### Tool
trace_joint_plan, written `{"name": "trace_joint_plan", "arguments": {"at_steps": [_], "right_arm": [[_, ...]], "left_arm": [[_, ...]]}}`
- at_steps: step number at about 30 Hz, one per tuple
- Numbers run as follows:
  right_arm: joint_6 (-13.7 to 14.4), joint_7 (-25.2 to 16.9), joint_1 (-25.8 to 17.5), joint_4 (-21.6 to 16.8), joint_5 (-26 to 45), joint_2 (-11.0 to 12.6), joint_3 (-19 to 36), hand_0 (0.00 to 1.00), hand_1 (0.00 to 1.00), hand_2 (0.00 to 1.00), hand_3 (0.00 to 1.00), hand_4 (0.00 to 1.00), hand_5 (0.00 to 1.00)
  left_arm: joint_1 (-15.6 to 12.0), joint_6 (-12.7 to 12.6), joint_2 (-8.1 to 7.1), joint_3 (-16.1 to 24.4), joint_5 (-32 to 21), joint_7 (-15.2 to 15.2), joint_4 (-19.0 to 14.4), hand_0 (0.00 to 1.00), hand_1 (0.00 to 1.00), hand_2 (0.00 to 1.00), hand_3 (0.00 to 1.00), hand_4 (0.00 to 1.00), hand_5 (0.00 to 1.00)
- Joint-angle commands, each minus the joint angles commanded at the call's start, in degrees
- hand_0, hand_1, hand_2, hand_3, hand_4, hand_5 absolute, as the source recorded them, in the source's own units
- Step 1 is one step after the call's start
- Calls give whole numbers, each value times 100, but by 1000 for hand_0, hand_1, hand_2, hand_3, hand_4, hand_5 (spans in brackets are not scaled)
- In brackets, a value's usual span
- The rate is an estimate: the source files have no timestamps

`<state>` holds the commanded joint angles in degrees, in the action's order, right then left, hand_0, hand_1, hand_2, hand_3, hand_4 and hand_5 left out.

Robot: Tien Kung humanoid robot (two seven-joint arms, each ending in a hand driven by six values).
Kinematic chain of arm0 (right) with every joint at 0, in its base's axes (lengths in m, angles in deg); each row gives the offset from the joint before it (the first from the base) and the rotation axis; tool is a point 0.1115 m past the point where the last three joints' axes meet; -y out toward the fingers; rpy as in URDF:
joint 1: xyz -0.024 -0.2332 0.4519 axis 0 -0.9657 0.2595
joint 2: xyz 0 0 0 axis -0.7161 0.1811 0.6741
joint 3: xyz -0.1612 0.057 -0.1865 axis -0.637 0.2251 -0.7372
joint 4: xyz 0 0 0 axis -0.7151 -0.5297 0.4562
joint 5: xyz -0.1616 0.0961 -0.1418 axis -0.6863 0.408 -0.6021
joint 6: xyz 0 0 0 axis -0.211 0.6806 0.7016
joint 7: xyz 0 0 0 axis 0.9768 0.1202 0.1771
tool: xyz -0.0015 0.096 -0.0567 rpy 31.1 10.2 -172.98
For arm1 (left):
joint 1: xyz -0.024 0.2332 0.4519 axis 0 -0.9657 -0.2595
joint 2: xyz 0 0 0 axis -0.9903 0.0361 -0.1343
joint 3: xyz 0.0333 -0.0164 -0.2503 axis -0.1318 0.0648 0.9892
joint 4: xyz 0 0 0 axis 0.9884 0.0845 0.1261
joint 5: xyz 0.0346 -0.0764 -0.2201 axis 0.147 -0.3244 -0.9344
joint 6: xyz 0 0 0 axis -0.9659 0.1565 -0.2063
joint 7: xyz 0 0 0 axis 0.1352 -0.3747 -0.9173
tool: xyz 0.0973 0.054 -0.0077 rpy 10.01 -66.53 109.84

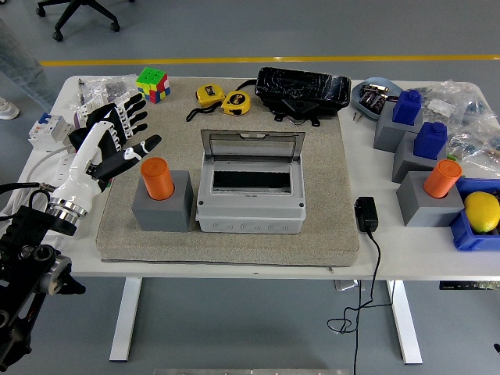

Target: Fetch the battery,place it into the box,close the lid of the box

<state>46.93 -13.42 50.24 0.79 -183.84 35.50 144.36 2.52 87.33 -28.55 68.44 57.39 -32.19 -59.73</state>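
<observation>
Orange battery (157,178) upright in grey holder (162,202), left-centre of frame on grey mat (328,211); just right of and below left hand (116,137); thumb tip close above battery top, contact not clear; left hand at left of frame, fingers spread, holding nothing; grey box (250,199) at centre of frame, just right of holder, lid (252,144) raised at back, dark opening visible inside; second orange cylinder (442,178) in grey block at right on counter (234,262).
</observation>
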Motion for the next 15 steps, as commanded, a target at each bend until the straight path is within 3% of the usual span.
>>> {"name": "trace_joint_plan", "arguments": {"at_steps": [1,7,8,14,15], "right_arm": [[-1,0,-1,0,1,0,-2,816,761,761,830,998,998],[-3,2,1,-7,39,1,-40,816,761,761,830,998,998],[-4,2,0,-8,47,2,-48,815,759,758,830,998,998],[-5,6,0,-6,52,0,-53,815,759,758,830,998,998],[-5,7,0,-4,43,-2,-43,814,758,756,826,998,998]], "left_arm": [[4,-6,3,-3,-3,7,14,769,880,879,868,998,468],[60,16,7,-17,-27,24,208,769,880,879,868,998,468],[64,33,7,-20,-18,6,258,762,849,820,862,998,468],[56,192,43,-31,28,-102,453,762,849,820,862,998,468],[53,205,51,-30,30,-109,469,769,857,881,885,998,500]]}}
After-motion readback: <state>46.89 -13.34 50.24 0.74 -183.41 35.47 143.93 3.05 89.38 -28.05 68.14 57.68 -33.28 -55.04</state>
